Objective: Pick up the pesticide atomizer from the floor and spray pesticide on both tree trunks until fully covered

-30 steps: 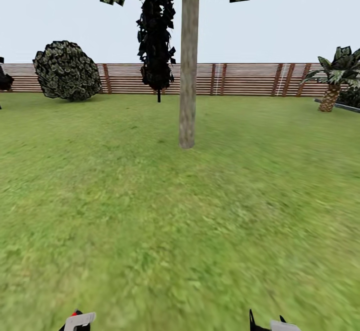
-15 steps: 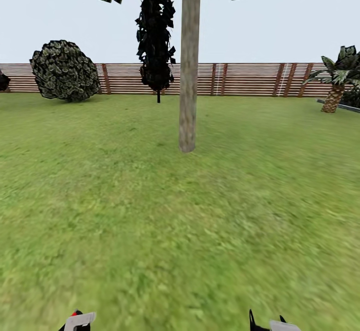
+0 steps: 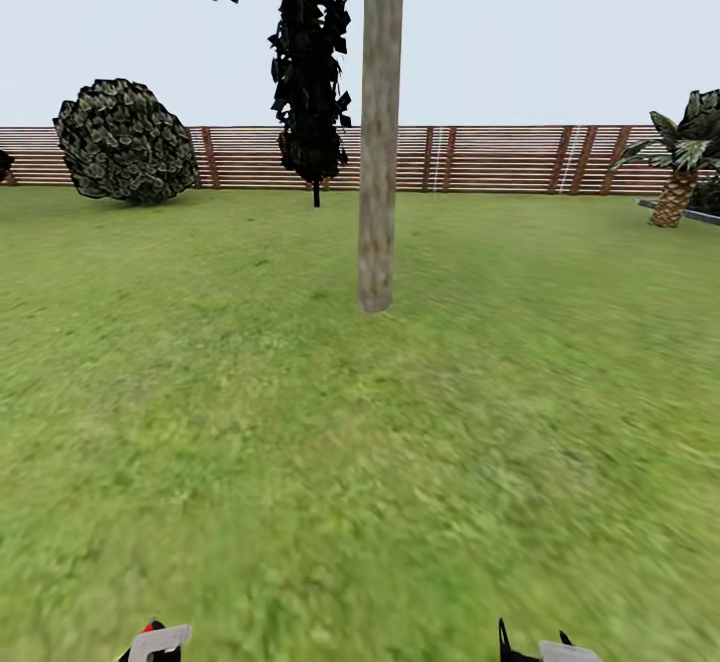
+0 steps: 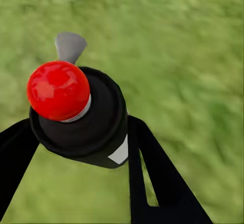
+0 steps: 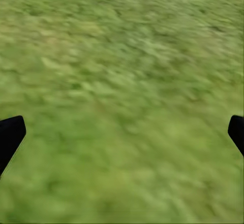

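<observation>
I am on the approach to the tree (image 3: 378, 142) at centre frame, my left tool (image 4: 76, 148) clenched on the pesticide atomizer (image 4: 76, 112), my right tool (image 5: 122, 132) spread wide and empty. Next I judge I must close in and aim the nozzle at the trunk; only bare grass (image 3: 300, 462) lies between, with the bush (image 3: 125, 142), black conifer (image 3: 312, 72), palm (image 3: 680, 167) and fence (image 3: 500, 157) well behind.

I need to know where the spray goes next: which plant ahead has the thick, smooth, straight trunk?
The central tree, nearest on the grass. The black conifer behind has a thin stem, the palm by the fence a scaly trunk.
</observation>
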Available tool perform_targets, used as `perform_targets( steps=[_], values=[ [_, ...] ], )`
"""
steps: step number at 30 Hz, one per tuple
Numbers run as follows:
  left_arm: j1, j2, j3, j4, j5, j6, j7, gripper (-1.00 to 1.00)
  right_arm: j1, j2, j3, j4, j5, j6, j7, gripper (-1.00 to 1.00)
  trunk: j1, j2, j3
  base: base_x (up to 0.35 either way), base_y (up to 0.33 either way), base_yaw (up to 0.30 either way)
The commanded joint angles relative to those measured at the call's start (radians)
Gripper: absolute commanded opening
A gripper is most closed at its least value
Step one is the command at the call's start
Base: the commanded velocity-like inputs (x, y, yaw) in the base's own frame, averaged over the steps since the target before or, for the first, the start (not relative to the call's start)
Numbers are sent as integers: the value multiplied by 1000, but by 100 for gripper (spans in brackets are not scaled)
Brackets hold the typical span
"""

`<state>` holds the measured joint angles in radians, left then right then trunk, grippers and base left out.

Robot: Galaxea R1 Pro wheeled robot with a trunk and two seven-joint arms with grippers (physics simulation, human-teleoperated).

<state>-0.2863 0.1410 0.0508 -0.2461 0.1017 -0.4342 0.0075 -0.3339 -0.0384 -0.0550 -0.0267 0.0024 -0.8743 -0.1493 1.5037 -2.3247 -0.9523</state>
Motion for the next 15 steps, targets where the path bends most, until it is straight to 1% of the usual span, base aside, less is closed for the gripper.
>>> perform_targets(
  steps=[1,15],
  values=[
    [-1,0,-2,1,9,-3,-1,-100,-1,0,-5,1,1,-3,2,100,0,0,-1,341,0,0],
    [-1,-1,-2,1,9,-3,-1,-100,-1,0,-5,1,1,-3,3,100,0,0,-1,341,0,0]
  ],
)
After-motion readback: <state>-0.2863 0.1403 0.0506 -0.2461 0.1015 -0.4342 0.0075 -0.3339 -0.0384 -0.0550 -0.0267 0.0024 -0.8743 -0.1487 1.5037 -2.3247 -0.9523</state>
